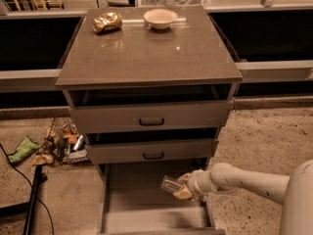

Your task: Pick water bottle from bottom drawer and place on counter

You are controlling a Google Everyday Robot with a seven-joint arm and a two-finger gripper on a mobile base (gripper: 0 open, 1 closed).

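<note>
The water bottle (170,184) is a small clear crinkled bottle held in my gripper (182,187), above the right side of the open bottom drawer (132,199). My gripper is shut on the bottle; its cream arm comes in from the lower right. The bottle tilts and points left, lifted off the drawer floor. The counter (146,53) is the glossy grey-brown top of the cabinet, well above the gripper.
A crumpled gold foil bag (107,21) and a white bowl (160,18) sit at the back of the counter. Two drawers with black handles (151,122) stand slightly open above the bottom drawer. A wire basket of clutter (66,142), green litter (23,149) and a black cable (30,199) lie on the floor at left.
</note>
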